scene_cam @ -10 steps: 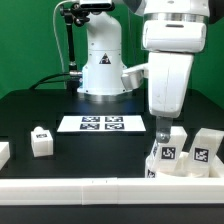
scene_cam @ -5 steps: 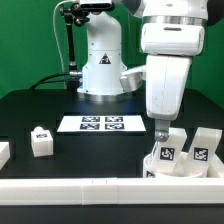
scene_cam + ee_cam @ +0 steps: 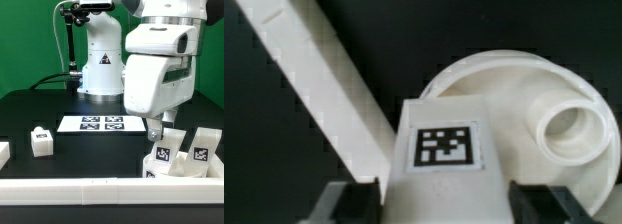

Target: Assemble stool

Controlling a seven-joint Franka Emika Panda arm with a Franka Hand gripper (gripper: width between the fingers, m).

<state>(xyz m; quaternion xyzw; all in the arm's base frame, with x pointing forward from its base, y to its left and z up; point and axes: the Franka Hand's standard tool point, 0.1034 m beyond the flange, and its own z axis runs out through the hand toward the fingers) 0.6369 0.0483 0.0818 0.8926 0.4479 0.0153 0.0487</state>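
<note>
The stool's round white seat (image 3: 178,172) lies at the front on the exterior view's right, and in the wrist view the seat (image 3: 509,85) shows a round socket. A chunky white leg (image 3: 164,151) with a square tag stands at the seat. My gripper (image 3: 155,131) comes down on it from above. Close up, the leg (image 3: 445,140) fills the space between my gripper's (image 3: 452,206) two dark fingers (image 3: 359,200), which press on both its sides. The gripper is shut on this leg. A second tagged leg (image 3: 204,150) stands just to the right, and a third leg (image 3: 41,141) sits apart at the left.
The marker board (image 3: 100,123) lies flat mid-table in front of the robot base (image 3: 100,70). A long white border rail (image 3: 90,190) runs along the front edge; the rail (image 3: 313,70) also passes beside the seat. Another white piece (image 3: 3,152) is cut off at the far left.
The jaws have closed from wide open onto the leg. The wrist has since turned a little in place.
</note>
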